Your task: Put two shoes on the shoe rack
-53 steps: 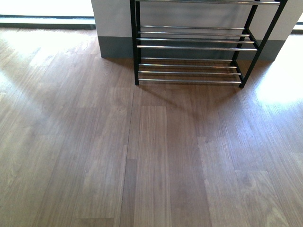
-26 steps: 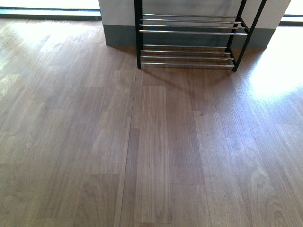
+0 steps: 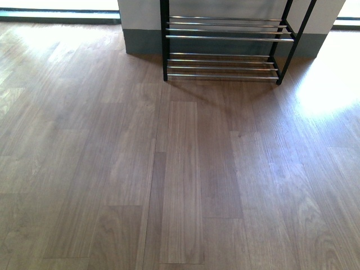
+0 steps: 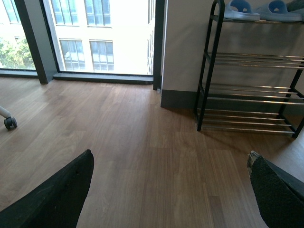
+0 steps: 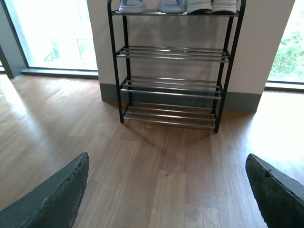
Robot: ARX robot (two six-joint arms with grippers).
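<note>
Both sneakers (image 5: 211, 5) sit on the shoe rack's (image 5: 173, 88) top tier beside blue slippers (image 5: 147, 5). Left claw (image 4: 168, 190) and right claw (image 5: 166, 190) hang wide open, empty, facing the rack: placement appears complete.

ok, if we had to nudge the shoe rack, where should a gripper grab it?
Probably the black front upright of the shoe rack, between tiers, coming from the front: a thin vertical tube with open space around it for the jaws. The chrome bars sit close together.
</note>
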